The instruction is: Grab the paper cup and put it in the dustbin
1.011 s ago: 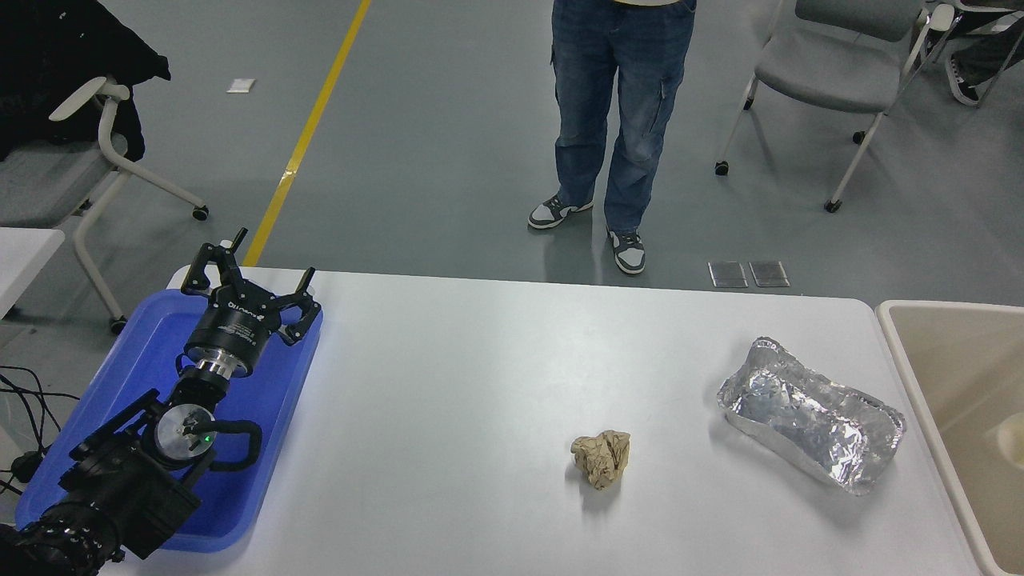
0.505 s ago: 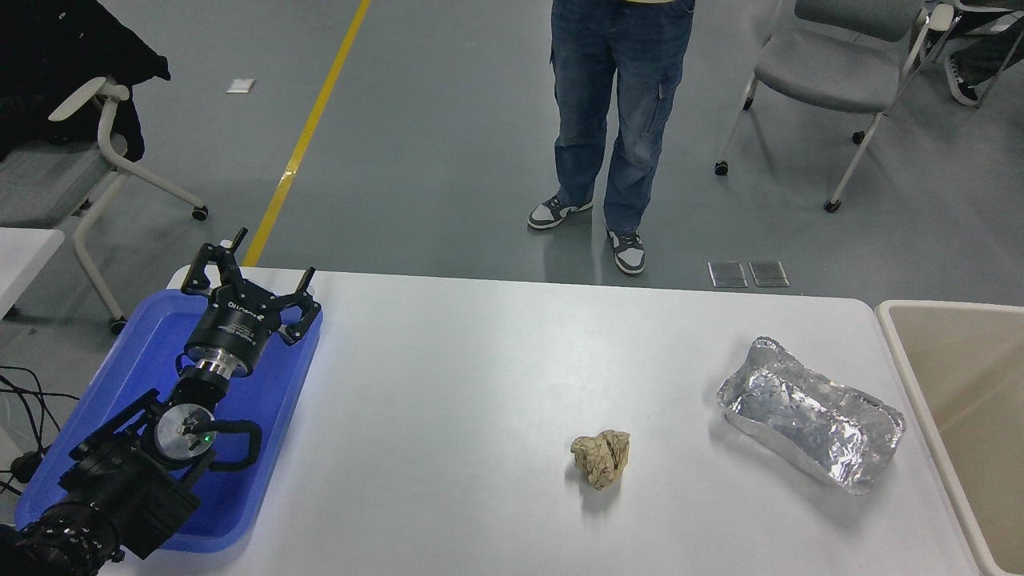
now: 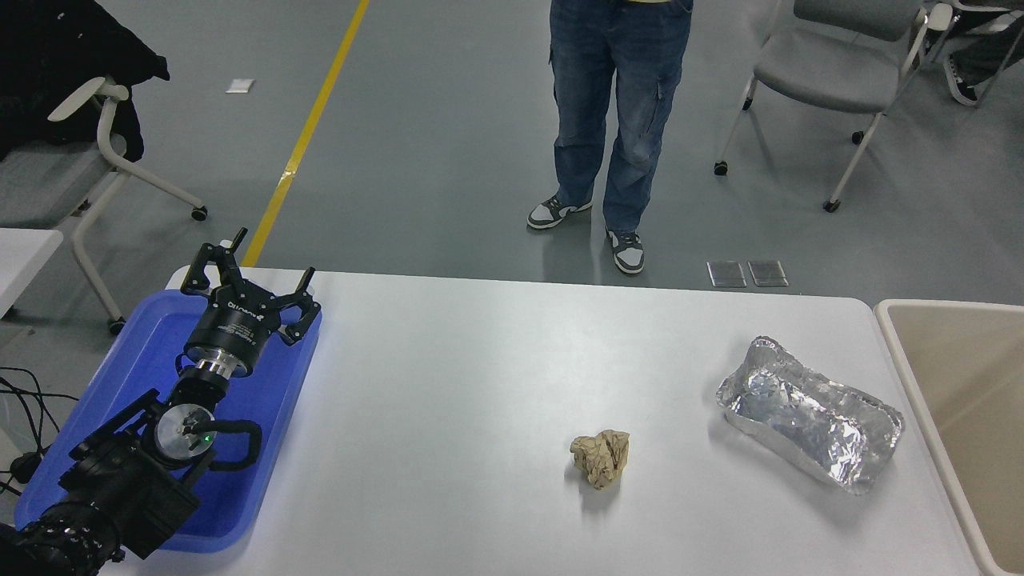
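White counter (image 3: 448, 376) on grey floor (image 3: 432, 144); chairs (image 3: 840, 72) behind. Carries blue tray (image 3: 264, 400), brown paper ball (image 3: 600, 458), foil container (image 3: 810, 412). Beige dustbin (image 3: 960, 400) alongside. Left gripper (image 3: 248, 282) spread wide, empty.

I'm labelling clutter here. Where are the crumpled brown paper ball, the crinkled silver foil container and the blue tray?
crumpled brown paper ball (image 3: 600, 458), head view, its middle.
crinkled silver foil container (image 3: 808, 412), head view, its inside floor.
blue tray (image 3: 264, 376), head view, bare floor near its right rim.
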Controlling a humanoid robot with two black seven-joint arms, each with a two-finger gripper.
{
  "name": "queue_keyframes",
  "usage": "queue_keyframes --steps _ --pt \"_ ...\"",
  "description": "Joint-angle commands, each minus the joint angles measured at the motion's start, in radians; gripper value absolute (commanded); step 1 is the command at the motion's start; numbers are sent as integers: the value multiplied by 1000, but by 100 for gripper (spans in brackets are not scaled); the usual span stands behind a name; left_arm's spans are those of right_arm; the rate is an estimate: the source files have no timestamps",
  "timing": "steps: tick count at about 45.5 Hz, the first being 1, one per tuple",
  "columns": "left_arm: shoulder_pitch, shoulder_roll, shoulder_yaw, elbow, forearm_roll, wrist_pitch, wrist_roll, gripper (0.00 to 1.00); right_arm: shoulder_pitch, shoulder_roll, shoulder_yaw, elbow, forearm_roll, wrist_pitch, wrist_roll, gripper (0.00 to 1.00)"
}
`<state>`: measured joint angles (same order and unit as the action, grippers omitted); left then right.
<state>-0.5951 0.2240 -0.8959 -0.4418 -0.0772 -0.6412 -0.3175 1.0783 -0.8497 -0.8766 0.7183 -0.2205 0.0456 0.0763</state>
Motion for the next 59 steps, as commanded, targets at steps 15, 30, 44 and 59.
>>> queue_keyframes --steps 15,30,44,59 --pt "1 0 0 0 1 0 0 100 472 11 -363 431 -54 65 2 100" --pt "0 0 0 0 1 0 0 100 675 55 -458 526 -56 305 3 100" --pt "0 0 0 0 1 0 0 100 856 144 -467 526 -54 649 2 100" --pt "0 0 0 0 1 0 0 100 953 281 -410 527 -57 740 2 100"
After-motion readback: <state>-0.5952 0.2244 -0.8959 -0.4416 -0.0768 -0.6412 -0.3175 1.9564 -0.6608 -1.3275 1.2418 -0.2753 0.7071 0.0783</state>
